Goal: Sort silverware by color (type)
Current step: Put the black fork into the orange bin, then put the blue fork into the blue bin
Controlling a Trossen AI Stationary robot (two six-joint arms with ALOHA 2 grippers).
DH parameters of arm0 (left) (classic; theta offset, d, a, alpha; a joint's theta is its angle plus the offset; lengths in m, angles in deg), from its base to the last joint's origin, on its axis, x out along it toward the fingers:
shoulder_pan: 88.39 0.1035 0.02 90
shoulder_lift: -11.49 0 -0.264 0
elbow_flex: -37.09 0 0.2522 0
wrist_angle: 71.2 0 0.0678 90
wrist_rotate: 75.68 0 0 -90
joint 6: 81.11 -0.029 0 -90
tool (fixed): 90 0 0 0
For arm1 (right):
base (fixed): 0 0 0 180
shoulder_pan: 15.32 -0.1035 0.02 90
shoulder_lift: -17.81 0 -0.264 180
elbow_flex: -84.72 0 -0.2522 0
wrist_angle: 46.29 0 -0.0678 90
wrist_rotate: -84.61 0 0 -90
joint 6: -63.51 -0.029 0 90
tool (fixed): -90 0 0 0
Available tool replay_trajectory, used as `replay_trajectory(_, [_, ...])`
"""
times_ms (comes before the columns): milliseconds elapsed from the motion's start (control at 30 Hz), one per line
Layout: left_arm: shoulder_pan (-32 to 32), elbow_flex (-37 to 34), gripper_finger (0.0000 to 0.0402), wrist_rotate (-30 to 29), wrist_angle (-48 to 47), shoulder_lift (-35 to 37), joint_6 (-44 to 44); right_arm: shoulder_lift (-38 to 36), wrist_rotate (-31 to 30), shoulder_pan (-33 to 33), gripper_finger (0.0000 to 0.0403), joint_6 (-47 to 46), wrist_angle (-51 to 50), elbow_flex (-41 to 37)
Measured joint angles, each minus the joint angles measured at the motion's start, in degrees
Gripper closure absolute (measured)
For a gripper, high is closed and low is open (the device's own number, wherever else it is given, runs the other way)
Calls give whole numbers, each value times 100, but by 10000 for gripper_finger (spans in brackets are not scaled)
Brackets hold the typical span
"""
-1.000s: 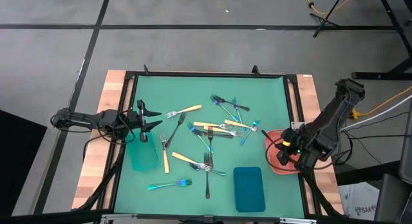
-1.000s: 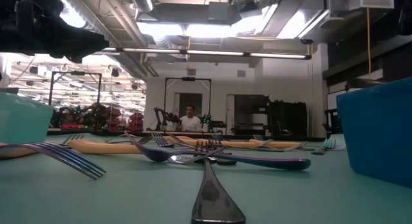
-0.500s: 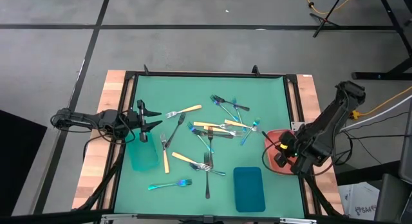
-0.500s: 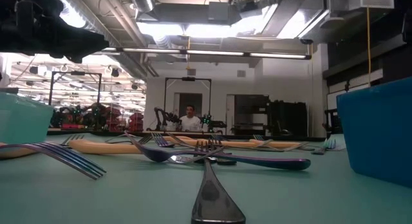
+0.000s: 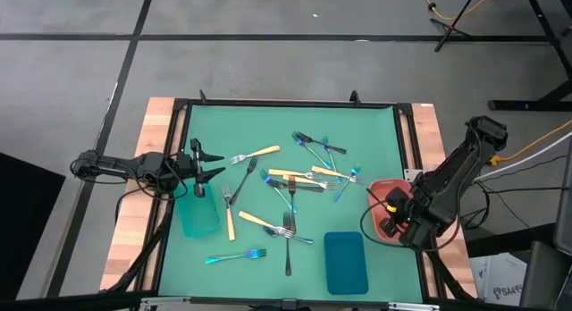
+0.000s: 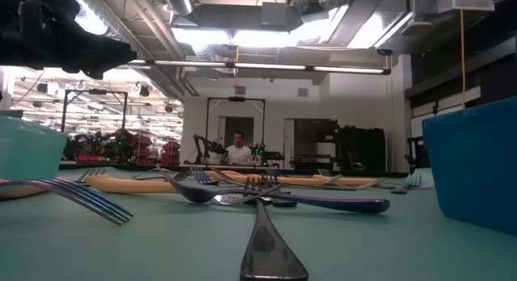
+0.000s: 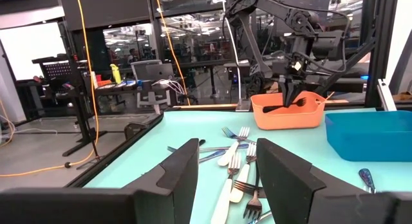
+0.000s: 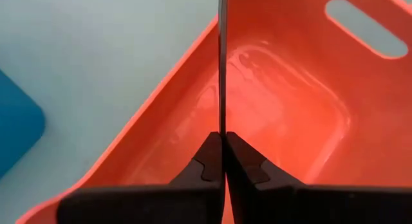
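The right claw (image 8: 222,161) is clamped on a thin dark utensil (image 8: 223,63), seen edge-on as a straight black line over the salmon-red tray (image 8: 283,108) at the worktop's right edge. The remaining silverware (image 5: 290,181), orange-handled, iridescent blue-teal and dark, lies scattered mid-worktop. The left claw (image 5: 204,164) hovers apart above the teal tray (image 5: 198,216).

Silverware (image 5: 286,190) lies scattered flat mid-surface: tan-handled, iridescent blue and dark forks, some crossing; one thin dark piece (image 8: 222,63) is pinched roughly level.

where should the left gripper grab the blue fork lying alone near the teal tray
Grip the blue fork across the middle of its slim handle, coming straight down from above. It lies flat and alone on the mat, nothing crossing it. The teal tray stands apart, so there should be room for the open left gripper.
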Motion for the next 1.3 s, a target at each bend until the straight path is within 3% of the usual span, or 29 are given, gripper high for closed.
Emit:
replay_trajectory(500, [0,-1,250,1,0,0,-1,2,166,0,393,24,93,0])
replay_trajectory(933, [0,-2,250,2,0,0,-2,2,172,0,347,28,93,2])
replay_trajectory(1300, [0,0,250,0,0,0,-2,2,172,0,349,35,93,2])
